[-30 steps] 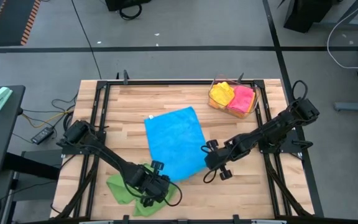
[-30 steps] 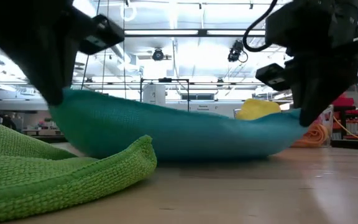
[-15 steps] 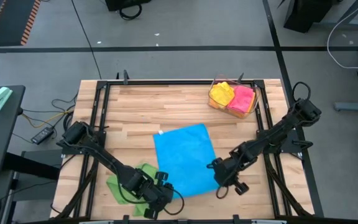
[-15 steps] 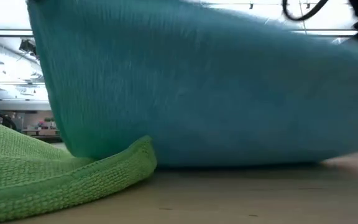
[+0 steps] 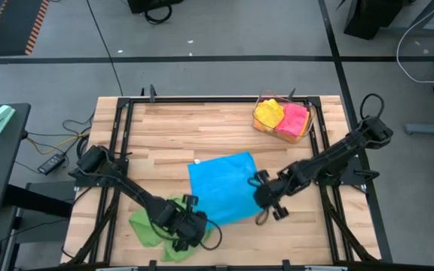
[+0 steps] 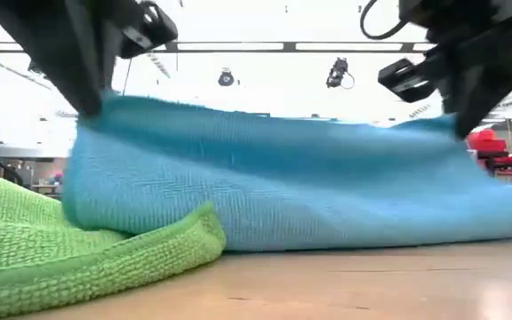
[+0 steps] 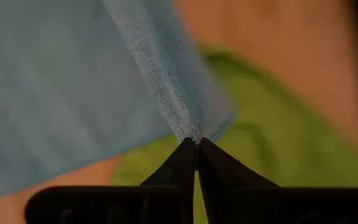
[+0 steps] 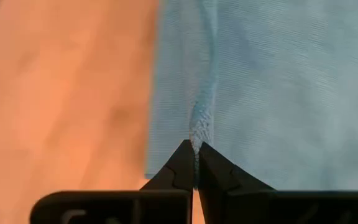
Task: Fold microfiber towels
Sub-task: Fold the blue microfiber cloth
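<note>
Grippers both pinched tight on blue towel [image 5: 221, 192]: left gripper [image 7: 196, 142] clamps one corner, right gripper [image 8: 196, 147] nips the other near corner. Cloth hangs between them, far half draped on table [image 5: 164, 128]. Green towel [image 5: 148, 226] sits right under left gripper, touching the blue hem. Pink & yellow towels [image 5: 281, 117] wait in bin [image 5: 308, 129], well away beyond right gripper. Risks, imo: thin pinch slips mid-lift, corner drops, fold goes crooked; or blue cloth drags green towel along w/ it.
</note>
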Robot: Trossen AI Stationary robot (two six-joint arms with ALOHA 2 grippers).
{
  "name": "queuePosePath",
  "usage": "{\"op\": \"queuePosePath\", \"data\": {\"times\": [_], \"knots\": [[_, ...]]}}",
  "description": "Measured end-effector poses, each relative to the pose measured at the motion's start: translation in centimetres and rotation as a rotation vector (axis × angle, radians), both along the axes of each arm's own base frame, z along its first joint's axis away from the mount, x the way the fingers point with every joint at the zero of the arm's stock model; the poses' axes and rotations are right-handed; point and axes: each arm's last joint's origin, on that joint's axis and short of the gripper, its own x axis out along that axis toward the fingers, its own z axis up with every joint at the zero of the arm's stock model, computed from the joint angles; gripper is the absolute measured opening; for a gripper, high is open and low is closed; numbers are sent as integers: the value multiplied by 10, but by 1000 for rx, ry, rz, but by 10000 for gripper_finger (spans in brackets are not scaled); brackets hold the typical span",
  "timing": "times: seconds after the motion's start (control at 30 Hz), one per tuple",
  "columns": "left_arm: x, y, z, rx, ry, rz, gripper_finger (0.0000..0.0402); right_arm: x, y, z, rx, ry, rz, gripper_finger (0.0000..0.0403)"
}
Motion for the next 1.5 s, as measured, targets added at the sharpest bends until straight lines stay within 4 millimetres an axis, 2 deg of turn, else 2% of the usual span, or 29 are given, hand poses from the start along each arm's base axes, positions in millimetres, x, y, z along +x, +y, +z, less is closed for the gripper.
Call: {"op": "queuePosePath", "data": {"times": [0.13, 0.27, 0.47, 0.73, 1.0, 1.3, 1.5], "knots": [[4, 22, -2, 99, 46, 47, 10, 7, -21, -1, -29, 10, -85, 15], [13, 42, -8, 186, 44, 81, 15, 11, -40, -2, -55, 29, -167, 15], [18, 76, -23, 222, 109, 153, 30, 14, -69, -3, -148, 47, -286, 15], [20, 113, -39, 257, 177, 238, 12, 17, -97, -5, -163, 56, -353, 15], [24, 136, -39, 279, 205, 239, 31, 20, -116, -5, -180, 46, -372, 15], [26, 163, -39, 296, 259, 265, 13, 22, -130, -4, -208, 21, -344, 15], [28, 174, -39, 299, 270, 264, 29, 23, -138, -3, -212, 7, -338, 15]]}}
